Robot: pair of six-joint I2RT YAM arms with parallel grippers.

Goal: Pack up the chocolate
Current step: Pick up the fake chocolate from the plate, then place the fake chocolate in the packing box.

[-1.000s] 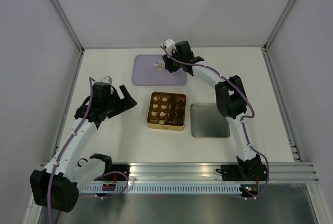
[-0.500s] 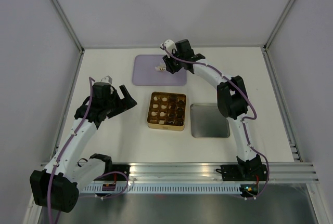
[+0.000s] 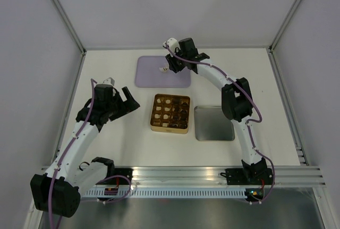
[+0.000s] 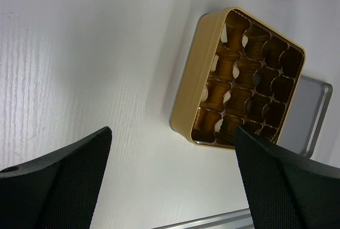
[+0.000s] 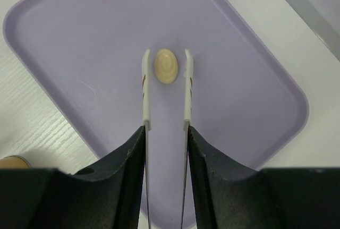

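One pale cream chocolate [image 5: 165, 66] lies on the purple tray [image 5: 79, 37] at the back of the table [image 3: 151, 76]. My right gripper [image 5: 164, 130] is shut on the metal tweezers [image 5: 145, 91]. The tweezer tips stand apart, one on each side of that chocolate. The gold gridded tin [image 3: 169, 128] sits mid-table, with several pale and dark pieces [image 3: 166, 108] in its cells. My left gripper [image 4: 172, 133] is open and empty, over bare table left of the tin [image 4: 194, 80].
The tin's silver lid [image 3: 214, 123] lies flat just right of the tin and shows at the right edge of the left wrist view [image 4: 311, 112]. Frame posts and white walls bound the table. An aluminium rail runs along the near edge.
My right wrist has risen slightly over the purple tray, and the tweezer tips have moved with it. The left arm has not moved.
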